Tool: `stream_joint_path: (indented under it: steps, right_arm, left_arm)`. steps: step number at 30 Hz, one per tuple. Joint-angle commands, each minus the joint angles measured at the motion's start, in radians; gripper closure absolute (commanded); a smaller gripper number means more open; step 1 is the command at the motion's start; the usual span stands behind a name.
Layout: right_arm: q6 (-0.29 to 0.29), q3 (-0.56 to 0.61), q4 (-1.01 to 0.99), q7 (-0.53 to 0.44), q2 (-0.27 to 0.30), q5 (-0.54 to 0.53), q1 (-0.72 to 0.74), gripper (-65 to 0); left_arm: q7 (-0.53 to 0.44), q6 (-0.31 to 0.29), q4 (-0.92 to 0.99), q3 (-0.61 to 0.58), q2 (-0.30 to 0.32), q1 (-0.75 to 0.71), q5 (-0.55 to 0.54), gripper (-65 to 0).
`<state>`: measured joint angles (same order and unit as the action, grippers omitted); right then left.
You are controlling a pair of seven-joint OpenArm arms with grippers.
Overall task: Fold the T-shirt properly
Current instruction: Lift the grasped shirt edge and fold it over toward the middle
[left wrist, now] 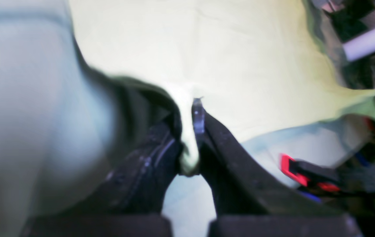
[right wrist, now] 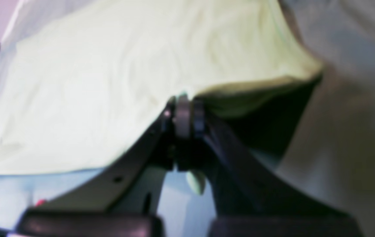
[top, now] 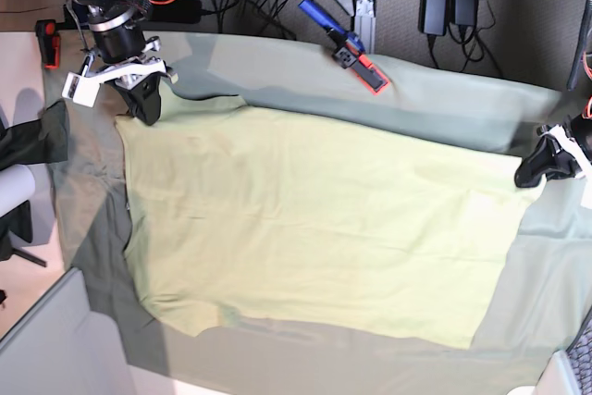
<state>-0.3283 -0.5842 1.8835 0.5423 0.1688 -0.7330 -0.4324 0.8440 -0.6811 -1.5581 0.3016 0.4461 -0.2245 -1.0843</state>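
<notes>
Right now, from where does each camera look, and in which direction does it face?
Left wrist: sits on the left arm, looks along the left gripper, shut on a pinch of the T-shirt.
Right wrist: sits on the right arm, looks along the right gripper, shut on the T-shirt's raised edge.
Base: high above, looking down on the table cloth; both arms show at the shirt's far corners.
Shared: all three views show the T-shirt and a gripper holding it.

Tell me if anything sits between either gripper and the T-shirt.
Nothing does: the left gripper and right gripper are each shut on an edge of the T-shirt, pinching it directly.
</notes>
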Motion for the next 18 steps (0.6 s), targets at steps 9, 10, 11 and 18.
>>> stream_joint_path:
  steps: [9, 10, 11, 18]
  right_arm:
    - [-0.020, 0.009, -0.209, -0.026, 0.039, 0.027, 0.264, 0.0]
    - [-0.023, 0.013, -0.235, -0.026, 0.043, 0.030, 0.293, 0.0]
    - [-0.029, 0.018, -0.258, -0.026, 0.048, 0.031, 0.320, 0.0]
    - [-0.036, 0.058, -0.400, -0.031, 0.053, 0.073, 0.460, 0.0]
  left_arm:
    - [-0.047, -0.017, 0.185, -0.005, 0.017, 0.180, 0.009, 0.0]
    - [-0.058, -0.017, 0.213, -0.013, 0.017, 0.201, 0.009, 0.0]
    - [-0.064, -0.017, 0.238, -0.024, 0.017, 0.223, 0.009, 0.0]
    - [-0.163, -0.017, 0.362, -0.130, 0.016, 0.338, 0.119, 0.0]
